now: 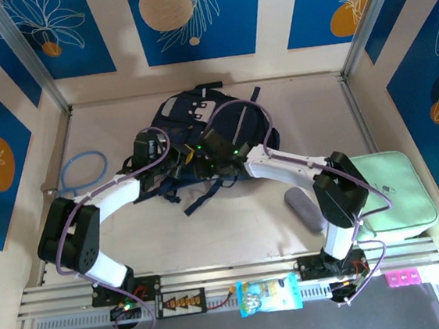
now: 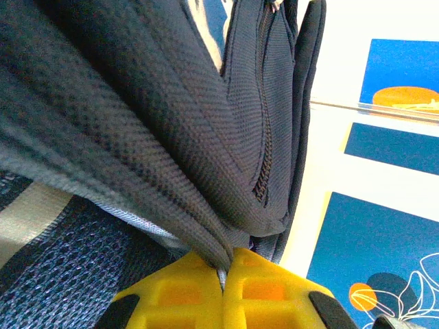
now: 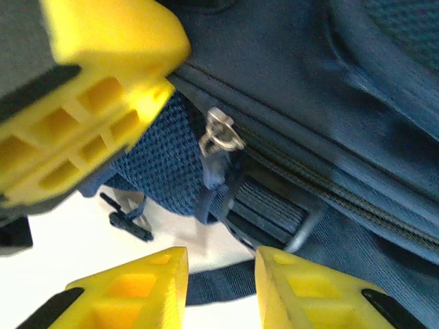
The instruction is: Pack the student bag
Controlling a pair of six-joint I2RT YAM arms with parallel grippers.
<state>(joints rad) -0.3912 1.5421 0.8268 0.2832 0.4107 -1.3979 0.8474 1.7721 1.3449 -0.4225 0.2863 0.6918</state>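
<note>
Bright, even light leaves only faint shadows on the tabletop [image 1: 241, 225]. In the right wrist view, the upper-left yellow finger [image 3: 96, 103] is blurred.

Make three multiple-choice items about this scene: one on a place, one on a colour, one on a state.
1. Where on the table does the mint-green case lie?
A. left side
B. far middle
C. right side

2. What colour is the cable loop?
A. blue
B. red
C. yellow

3. What is the left gripper doing?
A. standing wide open
B. pinching the student bag's fabric
C. holding a bottle

Answers:
1 C: the top view shows the case at the right edge.
2 A: the loop is light blue.
3 B: the yellow fingers meet on navy fabric.
</note>
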